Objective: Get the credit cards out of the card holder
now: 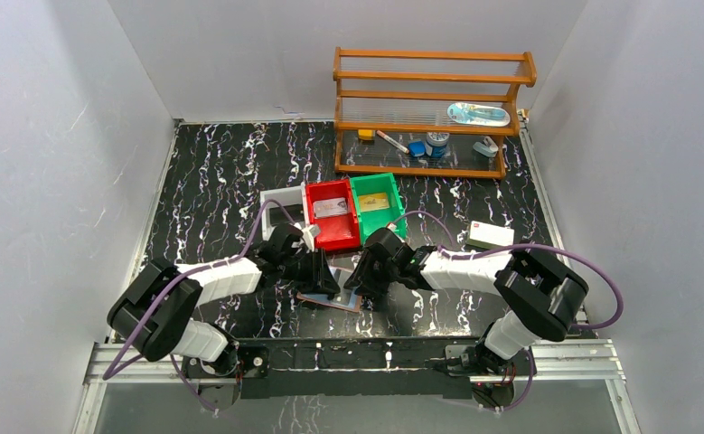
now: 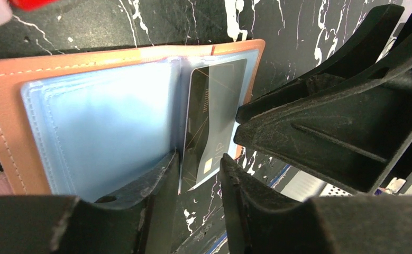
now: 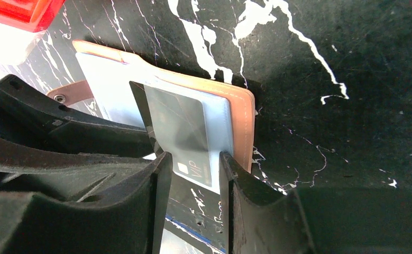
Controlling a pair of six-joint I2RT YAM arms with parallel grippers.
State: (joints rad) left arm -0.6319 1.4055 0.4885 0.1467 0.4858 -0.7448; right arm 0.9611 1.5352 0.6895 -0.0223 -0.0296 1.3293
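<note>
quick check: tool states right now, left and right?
Left tool: fingers straddle the end of the dark card; grip cannot be told.
Right tool: fingers straddle the same card; grip cannot be told.

We get a bright, even top view, lit from overhead, with soft shadows under the arms [image 1: 230, 276] near the holder [image 1: 316, 299]. Wrist views are rougher: our fingers [image 2: 150, 206] below the holder are dark and blurry, the pockets [image 2: 103, 121] glare pale, and a blown-out white patch sits up-left of it.
</note>
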